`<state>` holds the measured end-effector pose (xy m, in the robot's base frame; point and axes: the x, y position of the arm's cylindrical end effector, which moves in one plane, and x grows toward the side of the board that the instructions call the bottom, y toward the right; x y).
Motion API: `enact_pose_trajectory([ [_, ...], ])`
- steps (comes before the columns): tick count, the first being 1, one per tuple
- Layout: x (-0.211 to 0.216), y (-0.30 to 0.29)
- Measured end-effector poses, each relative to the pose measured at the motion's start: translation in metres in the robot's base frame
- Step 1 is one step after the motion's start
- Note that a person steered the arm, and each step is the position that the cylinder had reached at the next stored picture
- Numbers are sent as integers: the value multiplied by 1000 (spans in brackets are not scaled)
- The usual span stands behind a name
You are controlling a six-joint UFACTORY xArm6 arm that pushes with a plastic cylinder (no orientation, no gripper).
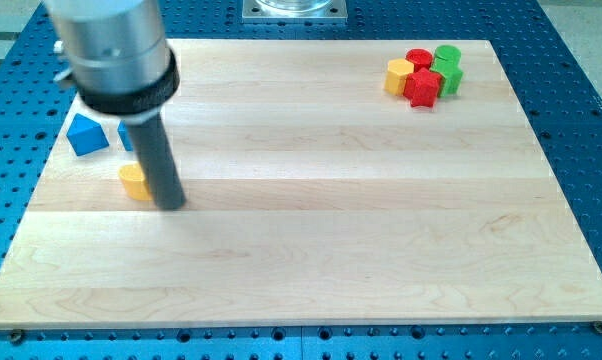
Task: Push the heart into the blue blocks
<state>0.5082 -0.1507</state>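
Here, small yellow heart (133, 181), beside my tip (171, 204)

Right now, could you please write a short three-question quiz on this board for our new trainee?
1. True or false: my tip sits just to the view's right of the yellow heart.
2. Which colours make up the cluster at the view's top right? A) blue only B) yellow, red and green C) yellow and blue
3. Fill in: the blue triangular block lies toward the view's ______ of the heart.

Key:
1. True; it is close beside the heart, though contact cannot be judged.
2. B: a yellow block, red blocks and green blocks.
3. Top left; a second blue block is partly hidden behind the rod.
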Motion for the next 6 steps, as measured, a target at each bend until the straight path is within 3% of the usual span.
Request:
enact_pose_trajectory([
  [1,-15,-41],
  [2,-28,-36],
  [3,-14,-15],
  [4,-43,-1],
  [6,-56,-40],
])
